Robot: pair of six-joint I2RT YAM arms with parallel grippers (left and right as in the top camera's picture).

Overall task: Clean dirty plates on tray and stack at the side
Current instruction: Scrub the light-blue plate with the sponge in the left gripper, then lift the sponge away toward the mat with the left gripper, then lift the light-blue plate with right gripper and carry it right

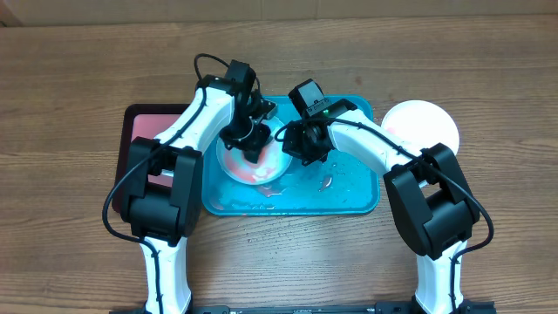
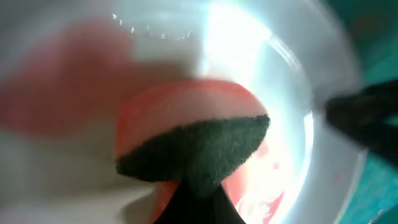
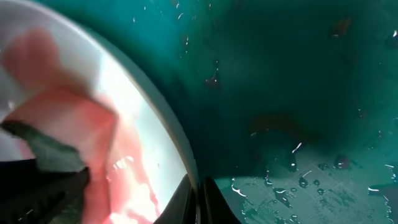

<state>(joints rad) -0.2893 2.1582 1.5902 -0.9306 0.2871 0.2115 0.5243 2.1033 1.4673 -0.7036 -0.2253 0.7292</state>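
We see a turquoise tray point(image 1: 349, 194) at the middle of the table, its floor beaded with water. One small white plate point(image 1: 266, 172), smeared with red sauce, lies inside the tray toward its left half. The left gripper point(image 1: 248, 144) is clenched on a sponge point(image 2: 199, 146), pink-stained with a dark green scouring face, and presses it onto the plate's inner surface. The right gripper point(image 1: 292, 144) reaches in from the tray's right half. In the right wrist view its fingers seem pinched on the plate's rim, steadying it.

A second plate point(image 1: 427, 122), white and clean-looking, sits on the table just off the tray's upper right corner. A dark red tray point(image 1: 144, 126) lies against the turquoise tray's left side.

We judge the smeared plate to be light, stiff plastic, and slick while wet. It would probably skate under the sponge unless held. The raised rim is the sensible place to grip, since the wet centre offers no purchase.
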